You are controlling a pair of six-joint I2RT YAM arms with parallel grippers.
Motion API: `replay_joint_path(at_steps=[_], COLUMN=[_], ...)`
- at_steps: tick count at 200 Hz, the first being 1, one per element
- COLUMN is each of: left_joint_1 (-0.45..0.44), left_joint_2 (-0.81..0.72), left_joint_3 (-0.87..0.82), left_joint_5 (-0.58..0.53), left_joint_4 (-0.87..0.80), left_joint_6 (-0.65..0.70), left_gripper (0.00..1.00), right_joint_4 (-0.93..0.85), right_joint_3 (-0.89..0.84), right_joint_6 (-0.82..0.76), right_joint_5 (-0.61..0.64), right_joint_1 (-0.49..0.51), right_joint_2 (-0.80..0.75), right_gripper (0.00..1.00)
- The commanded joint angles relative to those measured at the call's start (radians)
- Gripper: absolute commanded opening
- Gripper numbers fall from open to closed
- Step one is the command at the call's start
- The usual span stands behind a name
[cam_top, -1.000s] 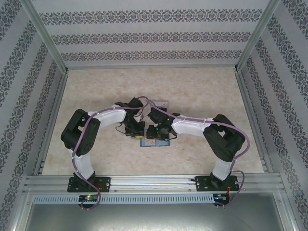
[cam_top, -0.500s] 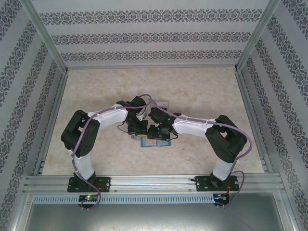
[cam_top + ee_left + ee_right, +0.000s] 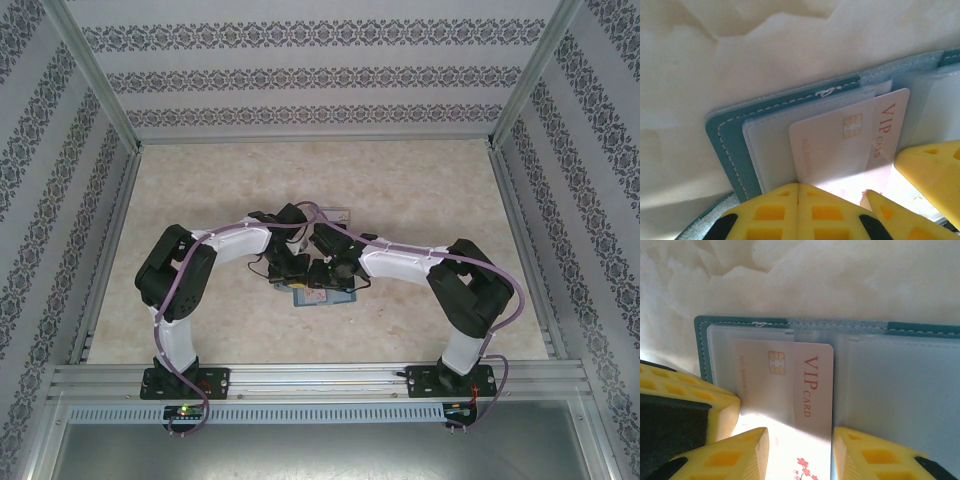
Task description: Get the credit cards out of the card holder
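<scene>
The teal card holder (image 3: 326, 297) lies open on the pale table between both arms, its stitched cover (image 3: 724, 136) and frosted pockets (image 3: 890, 385) facing up. A pale credit card (image 3: 812, 390) printed "VIP CARD" sticks partly out of the left pocket, its chip end still under the frosted sleeve. My left gripper (image 3: 799, 186) is shut, with its yellow tips pressed on the pocket at the credit card's (image 3: 840, 145) near edge. My right gripper (image 3: 800, 450) is open, its fingers standing over the card's lower part. Both grippers (image 3: 288, 268) (image 3: 328, 272) crowd over the holder.
A small clear box (image 3: 338, 213) sits just behind the arms. Aluminium rails (image 3: 110, 250) and patterned walls fence the table on three sides. The right gripper's yellow fingers (image 3: 930, 170) stand close beside the left one.
The left arm has swung a little to the right, bringing its gripper closer to the holder. The right gripper has barely moved.
</scene>
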Motion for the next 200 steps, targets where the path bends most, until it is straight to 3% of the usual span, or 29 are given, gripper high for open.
replay_joint_path(at_steps=[1, 53, 151, 200], left_joint_1=[-0.014, -0.013, -0.014, -0.014], left_joint_2=[0.027, 0.036, 0.046, 0.046], left_joint_3=[0.004, 0.000, 0.000, 0.001], left_joint_5=[-0.028, -0.036, -0.032, -0.034], left_joint_4=[-0.038, -0.049, -0.050, -0.052], left_joint_6=[0.014, 0.020, 0.023, 0.022], left_gripper=[0.03, 0.03, 0.03, 0.03], right_joint_4=[-0.013, 0.032, 0.302, 0.382], right_joint_3=[-0.004, -0.029, -0.190, -0.238], right_joint_6=[-0.021, -0.014, 0.048, 0.083], right_joint_5=[0.006, -0.049, -0.255, -0.294], right_joint_1=[-0.010, -0.028, -0.112, -0.135], right_joint_2=[0.025, 0.012, -0.104, -0.115], right_gripper=[0.39, 0.38, 0.29, 0.27])
